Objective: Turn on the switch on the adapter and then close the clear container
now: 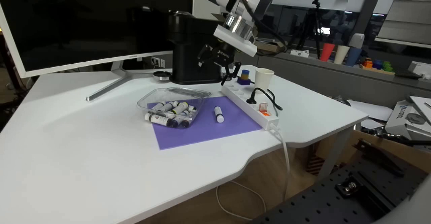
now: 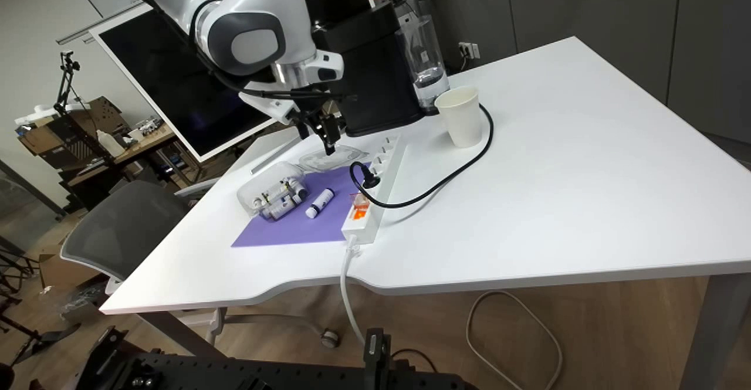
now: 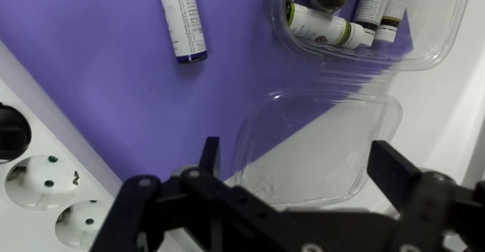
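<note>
Tool wide-jawed above clear lid

Adapter: slim white strip, flat on tabletop. Switch: orange-red, toward one end; setting unclear. Clear container: low transparent box, open, apart from the strip; lid just beside it.

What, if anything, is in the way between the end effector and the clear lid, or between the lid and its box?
Nothing visible. In the wrist view, the open end effector hovers over the lid, and nothing shows between lid and box; the loose bottle lies off to one side.
</note>
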You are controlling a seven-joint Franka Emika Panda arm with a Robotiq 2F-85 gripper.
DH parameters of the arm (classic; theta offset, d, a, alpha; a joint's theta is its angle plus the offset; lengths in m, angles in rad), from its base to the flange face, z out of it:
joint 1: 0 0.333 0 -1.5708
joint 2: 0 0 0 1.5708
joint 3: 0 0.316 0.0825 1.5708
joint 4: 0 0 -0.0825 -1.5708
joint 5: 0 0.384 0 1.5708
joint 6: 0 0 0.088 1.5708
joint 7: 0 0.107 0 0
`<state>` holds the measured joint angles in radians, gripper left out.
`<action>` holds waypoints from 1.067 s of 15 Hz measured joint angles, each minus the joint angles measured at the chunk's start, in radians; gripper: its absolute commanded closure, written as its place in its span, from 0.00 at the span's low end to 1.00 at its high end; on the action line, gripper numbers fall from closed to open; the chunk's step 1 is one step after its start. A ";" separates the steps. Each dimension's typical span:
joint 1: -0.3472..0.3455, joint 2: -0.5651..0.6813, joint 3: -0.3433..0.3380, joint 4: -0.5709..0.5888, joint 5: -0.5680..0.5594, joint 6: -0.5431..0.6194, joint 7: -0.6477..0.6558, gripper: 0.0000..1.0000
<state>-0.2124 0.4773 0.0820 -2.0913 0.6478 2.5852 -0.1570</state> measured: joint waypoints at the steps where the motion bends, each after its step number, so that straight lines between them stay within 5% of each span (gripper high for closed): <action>1: 0.000 0.001 0.001 -0.001 0.001 0.002 -0.002 0.00; 11: -0.005 0.104 0.019 0.001 0.103 0.095 -0.030 0.00; 16: -0.049 0.146 0.090 0.023 0.237 0.112 -0.146 0.00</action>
<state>-0.2618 0.6228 0.1721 -2.0686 0.8844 2.6974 -0.3030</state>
